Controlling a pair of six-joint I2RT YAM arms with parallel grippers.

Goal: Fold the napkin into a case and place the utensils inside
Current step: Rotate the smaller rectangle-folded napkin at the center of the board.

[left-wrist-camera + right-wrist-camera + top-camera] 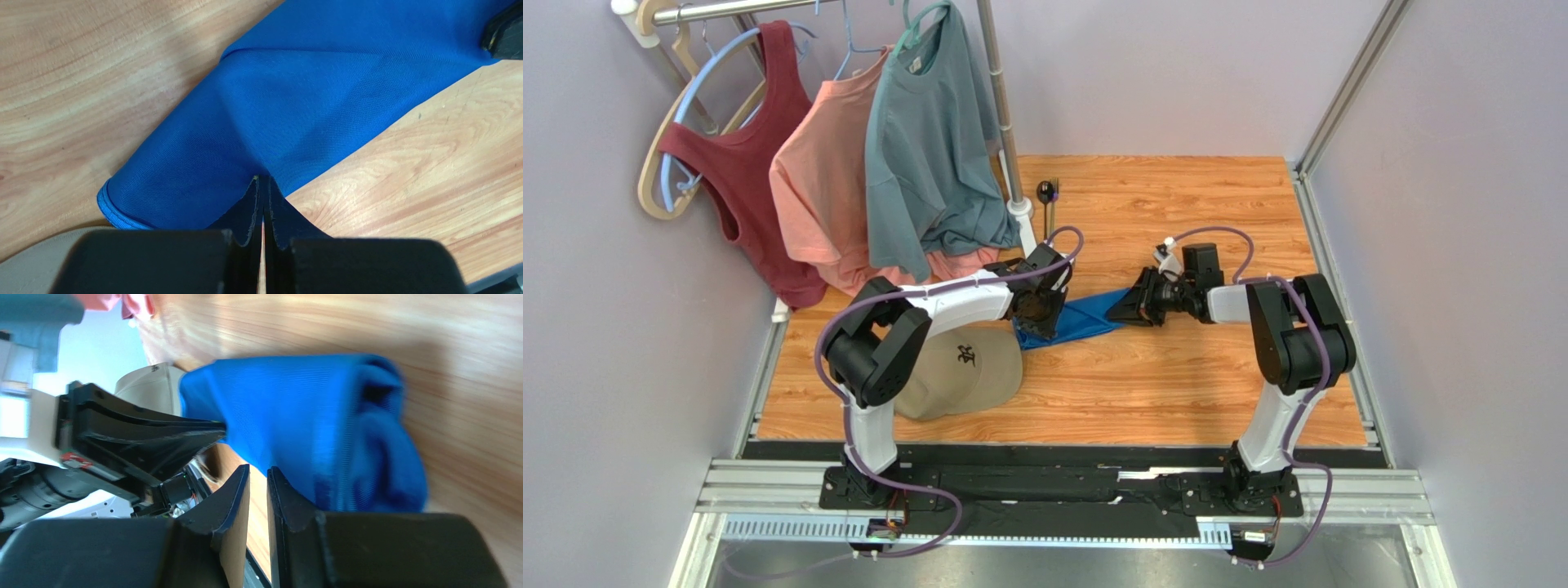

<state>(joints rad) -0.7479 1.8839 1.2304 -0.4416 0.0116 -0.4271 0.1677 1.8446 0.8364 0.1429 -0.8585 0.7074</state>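
The bright blue napkin (1090,316) lies partly folded on the wooden table between my two grippers. My left gripper (1044,319) is shut on its left edge; in the left wrist view the tips (264,181) meet on the napkin (294,104) and creases run out from them. My right gripper (1134,305) sits at the napkin's right end. Its jaws (258,473) stand a narrow gap apart with only wood between them, and the bunched napkin (319,422) lies just beside the right finger. A dark spoon (1048,194) lies at the back near the rack pole. I see a fork beside it.
A tan cap (959,368) lies just left of the napkin, under the left arm. A clothes rack at the back left holds a grey-teal T-shirt (922,135), a pink top and a dark red top; its pole foot (1022,211) stands close behind the left gripper.
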